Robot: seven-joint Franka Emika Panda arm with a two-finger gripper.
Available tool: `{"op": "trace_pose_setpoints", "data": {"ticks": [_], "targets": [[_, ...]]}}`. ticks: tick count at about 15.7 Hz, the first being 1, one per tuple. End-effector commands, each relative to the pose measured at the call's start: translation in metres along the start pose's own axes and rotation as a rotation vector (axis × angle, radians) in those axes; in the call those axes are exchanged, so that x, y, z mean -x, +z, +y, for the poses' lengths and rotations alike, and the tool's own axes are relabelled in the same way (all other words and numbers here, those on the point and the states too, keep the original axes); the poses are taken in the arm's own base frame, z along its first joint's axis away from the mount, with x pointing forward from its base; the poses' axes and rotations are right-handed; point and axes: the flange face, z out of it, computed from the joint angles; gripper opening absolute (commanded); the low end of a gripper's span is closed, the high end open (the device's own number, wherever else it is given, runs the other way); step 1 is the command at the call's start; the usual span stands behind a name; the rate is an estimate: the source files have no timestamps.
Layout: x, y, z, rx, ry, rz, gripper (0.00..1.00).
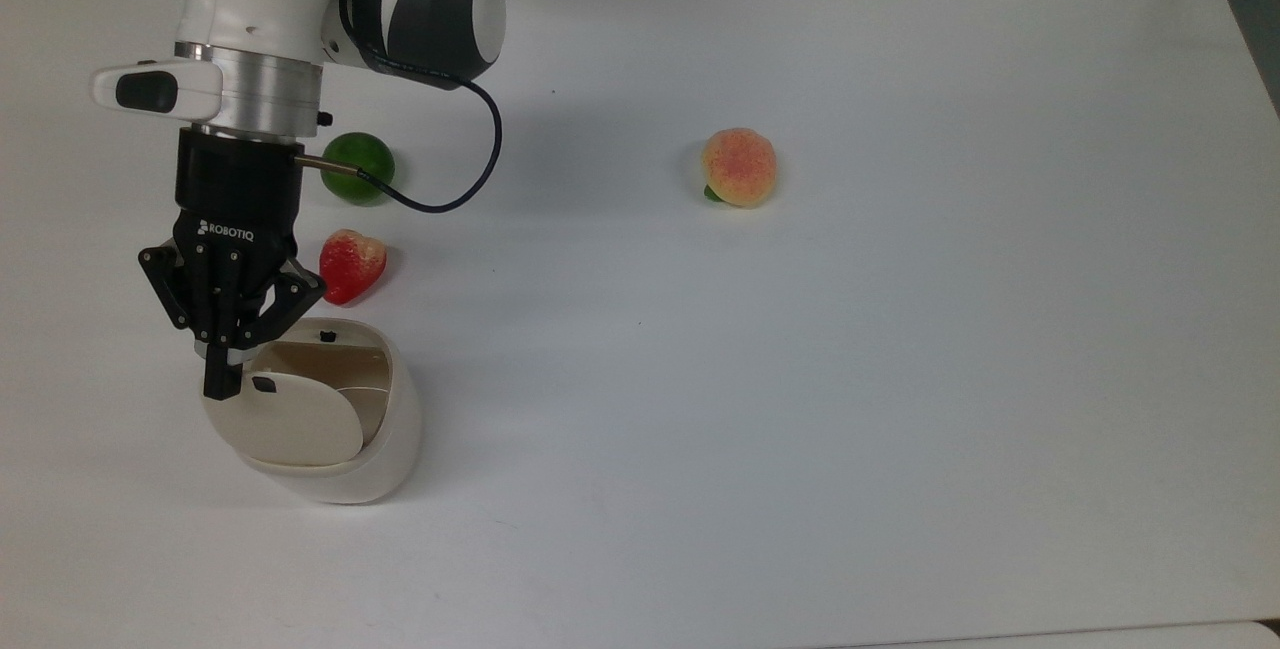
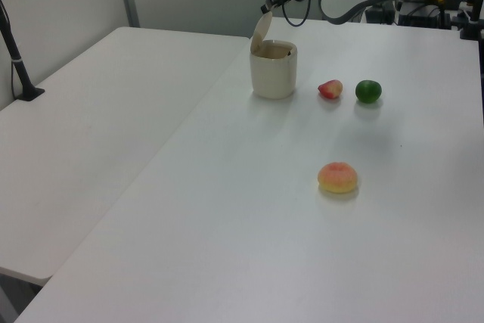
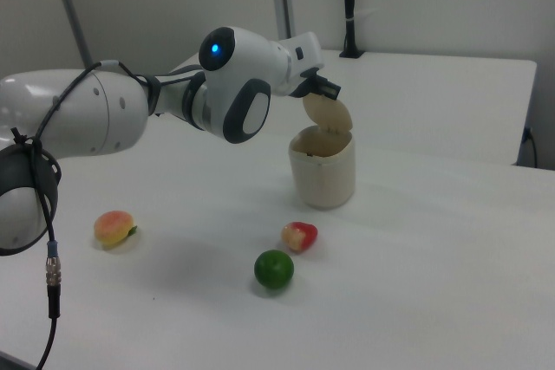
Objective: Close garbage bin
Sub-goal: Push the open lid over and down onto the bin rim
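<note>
White table [image 1: 900, 379] bears open garbage bin [image 1: 385, 429] beneath gripper [image 1: 222, 384].

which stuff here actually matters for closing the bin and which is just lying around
Part of the job:
- garbage bin, its lid standing open
- gripper, fingers together at the raised lid's edge

Just lying about on the table:
- strawberry, nearest the bin
- lime
- peach, off on its own
</note>
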Motion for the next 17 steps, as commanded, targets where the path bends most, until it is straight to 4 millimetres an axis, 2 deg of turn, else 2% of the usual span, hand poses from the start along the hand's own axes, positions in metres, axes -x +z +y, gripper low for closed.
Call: {"op": "trace_pose_setpoints", "data": {"ticks": [1, 4, 7, 9, 11, 17], "targets": [[0.002, -0.004, 0.0, 0.01, -0.029, 0.009, 0.0], [0.014, -0.015, 0.001, 0.012, -0.059, -0.035, 0.0], [0.025, -0.015, 0.001, 0.012, -0.058, -0.069, 0.0], [0.021, -0.021, 0.0, 0.012, -0.059, -0.103, 0.0], [0.028, -0.024, 0.004, 0.018, -0.071, -0.169, 0.0], [0.035, -0.022, 0.004, 0.015, -0.097, -0.218, 0.0]]}}
